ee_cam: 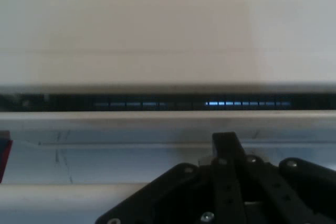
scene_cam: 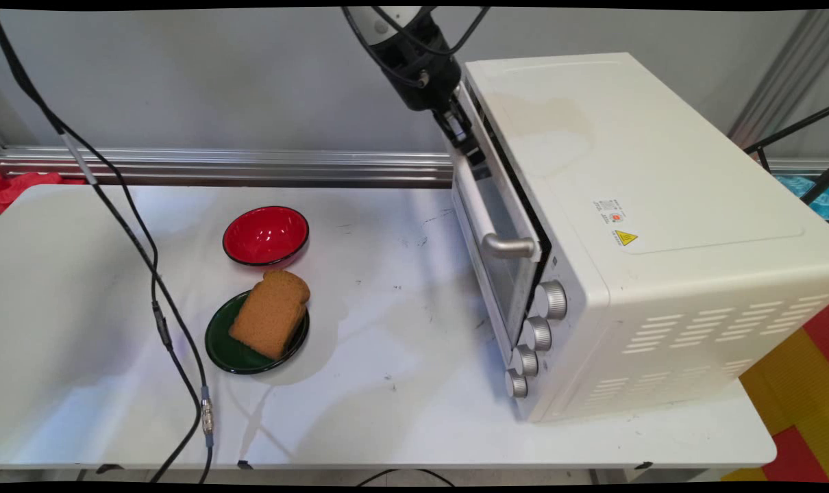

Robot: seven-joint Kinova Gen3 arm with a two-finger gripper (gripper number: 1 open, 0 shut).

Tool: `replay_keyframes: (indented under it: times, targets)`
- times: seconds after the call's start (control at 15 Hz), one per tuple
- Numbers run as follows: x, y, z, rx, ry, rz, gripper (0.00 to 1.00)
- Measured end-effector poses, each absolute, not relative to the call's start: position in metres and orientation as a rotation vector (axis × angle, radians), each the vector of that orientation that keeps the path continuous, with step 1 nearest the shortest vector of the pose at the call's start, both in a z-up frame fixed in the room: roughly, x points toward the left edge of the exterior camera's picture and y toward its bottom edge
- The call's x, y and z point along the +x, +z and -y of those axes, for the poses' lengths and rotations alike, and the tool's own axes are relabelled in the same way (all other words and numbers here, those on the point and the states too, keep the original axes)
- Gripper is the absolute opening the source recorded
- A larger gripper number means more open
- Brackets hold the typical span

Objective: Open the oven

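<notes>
A white toaster oven (scene_cam: 661, 226) stands on the right of the table, its glass door (scene_cam: 497, 253) facing left. The door is a little ajar, with a dark gap along its top edge (ee_cam: 168, 102). My gripper (scene_cam: 466, 145) comes down from the top of the main view and sits against the far upper corner of the door, by the far end of the silver handle (scene_cam: 486, 219). In the hand view the gripper (ee_cam: 227, 140) has its fingers drawn together, with nothing seen between them, and it is hooked behind the door's handle.
A slice of brown bread (scene_cam: 270, 313) lies on a dark green plate (scene_cam: 224, 346) left of centre. Just behind it is an empty red bowl (scene_cam: 266, 235). Several silver knobs (scene_cam: 538, 333) run down the oven's front. Black cables (scene_cam: 155, 301) hang across the table's left.
</notes>
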State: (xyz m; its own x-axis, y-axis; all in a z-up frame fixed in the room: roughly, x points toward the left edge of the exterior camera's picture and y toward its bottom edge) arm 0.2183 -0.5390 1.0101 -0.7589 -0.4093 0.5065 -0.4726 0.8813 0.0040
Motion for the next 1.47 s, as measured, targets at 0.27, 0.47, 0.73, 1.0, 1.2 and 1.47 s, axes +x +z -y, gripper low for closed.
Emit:
replay_keyframes:
  times: [0.27,0.47,0.73,1.0,1.2,1.47]
  targets:
    - [0.235,1.007,0.531,0.626,0.154,2.574,0.0]
    - [0.25,1.001,0.524,0.621,0.143,2.597,0.0]
    - [0.267,0.987,0.519,0.621,0.14,2.61,0.0]
    - [0.286,0.967,0.512,0.618,0.149,2.617,0.0]
    - [0.3,0.952,0.509,0.604,0.158,2.615,0.0]
    - [0.319,0.932,0.504,0.587,0.171,2.599,0.0]
